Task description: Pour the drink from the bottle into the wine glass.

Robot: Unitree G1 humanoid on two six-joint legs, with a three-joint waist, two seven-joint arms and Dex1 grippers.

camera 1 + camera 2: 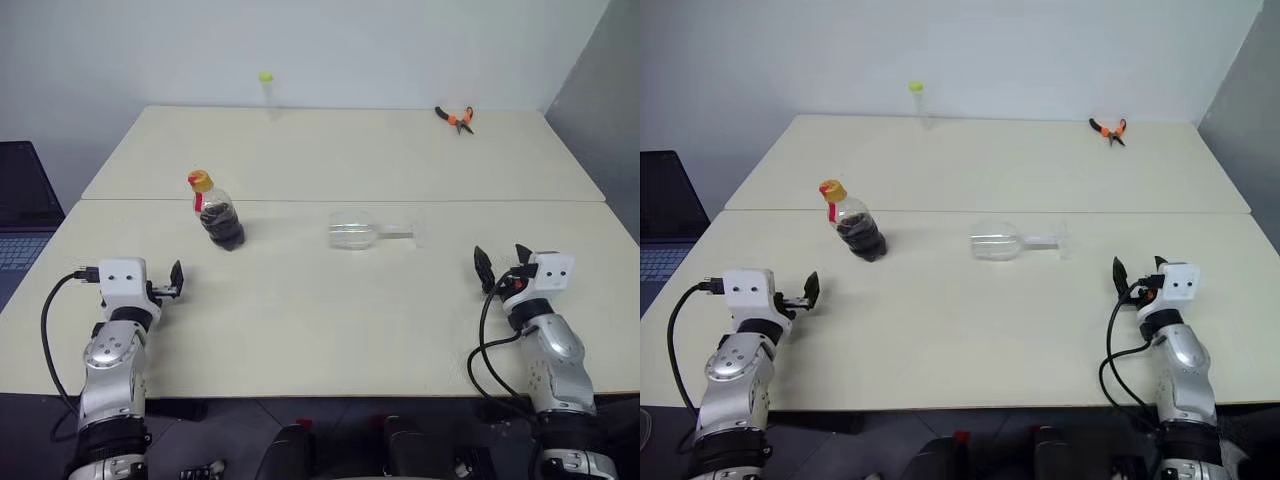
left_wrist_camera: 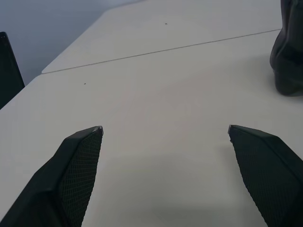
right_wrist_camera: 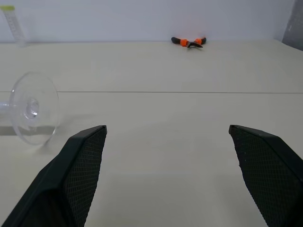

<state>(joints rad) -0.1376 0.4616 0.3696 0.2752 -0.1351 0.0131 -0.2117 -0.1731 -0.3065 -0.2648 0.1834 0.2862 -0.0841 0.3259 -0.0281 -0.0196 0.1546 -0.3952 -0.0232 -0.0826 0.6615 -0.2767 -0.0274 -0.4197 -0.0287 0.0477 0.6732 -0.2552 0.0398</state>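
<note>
Wine glass [image 3: 32, 108] lies sideways beyond spread fingers [image 3: 80, 165].

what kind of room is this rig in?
Likely a lab or office test bench: two plain tables pushed together against a bare wall, orange-handled pliers at the back, a laptop beside them.

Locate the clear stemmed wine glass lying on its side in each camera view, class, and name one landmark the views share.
Left eye: wine glass, table centre, on its side.
Right eye: centre.
Left wrist: absent.
Right wrist: its foot, beside the fingers.
Shared landmark: orange-handled pliers.
</note>
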